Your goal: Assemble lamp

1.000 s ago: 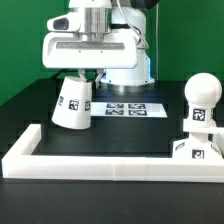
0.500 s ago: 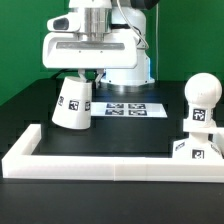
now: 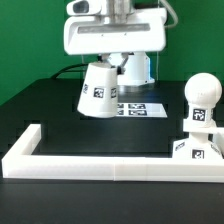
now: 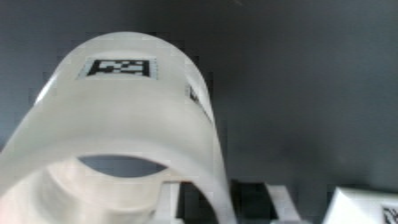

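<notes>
My gripper [image 3: 106, 62] is shut on the white cone-shaped lamp shade [image 3: 100, 92] and holds it tilted, lifted off the black table. One of its fingertips shows at the right of the shade's top. In the wrist view the shade [image 4: 125, 130] fills most of the picture's left half, with a square tag on its side and its open end facing the camera. The round-headed bulb [image 3: 203, 92] stands upright in the flat angular base [image 3: 193, 148] at the exterior view's right, well apart from the shade.
The marker board [image 3: 137, 107] lies on the table behind and below the shade. A long white rail-like border [image 3: 110, 162] runs along the front edge and up the exterior view's left side.
The gripper has risen and moved toward the exterior view's right, carrying the shade off the table. The bulb and base have not moved.
</notes>
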You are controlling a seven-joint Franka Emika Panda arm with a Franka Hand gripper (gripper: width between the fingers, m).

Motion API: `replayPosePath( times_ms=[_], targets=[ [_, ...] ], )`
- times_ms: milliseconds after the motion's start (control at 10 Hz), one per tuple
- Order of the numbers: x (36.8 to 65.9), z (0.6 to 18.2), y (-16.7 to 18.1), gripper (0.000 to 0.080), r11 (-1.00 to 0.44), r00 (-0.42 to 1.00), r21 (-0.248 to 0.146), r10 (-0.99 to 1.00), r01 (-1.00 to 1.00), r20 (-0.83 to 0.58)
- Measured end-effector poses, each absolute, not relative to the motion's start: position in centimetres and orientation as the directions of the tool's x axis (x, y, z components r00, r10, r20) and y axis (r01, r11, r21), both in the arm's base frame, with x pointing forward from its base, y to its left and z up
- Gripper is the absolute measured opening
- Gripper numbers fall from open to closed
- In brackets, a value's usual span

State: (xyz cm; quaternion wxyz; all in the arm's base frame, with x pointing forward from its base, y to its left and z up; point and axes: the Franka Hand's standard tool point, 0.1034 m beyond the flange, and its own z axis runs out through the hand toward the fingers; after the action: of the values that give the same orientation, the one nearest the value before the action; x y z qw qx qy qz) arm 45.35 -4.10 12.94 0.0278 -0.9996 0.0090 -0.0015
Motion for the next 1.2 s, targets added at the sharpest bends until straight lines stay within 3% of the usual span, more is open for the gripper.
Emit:
replayPosePath(
  times_ms=[400, 1000, 1200],
  targets=[
    [49.0, 16.5, 0.0, 0.0044, -0.993, 0.995, -0.079, -0.095, -0.092, 0.031],
    [49.1, 16.6, 0.2, 0.0044, -0.991, 0.995, -0.092, -0.099, -0.096, 0.022],
    [50.5, 18.0, 1.9, 0.0044, -0.989, 0.996, -0.123, -0.083, -0.080, 0.022]
  ],
)
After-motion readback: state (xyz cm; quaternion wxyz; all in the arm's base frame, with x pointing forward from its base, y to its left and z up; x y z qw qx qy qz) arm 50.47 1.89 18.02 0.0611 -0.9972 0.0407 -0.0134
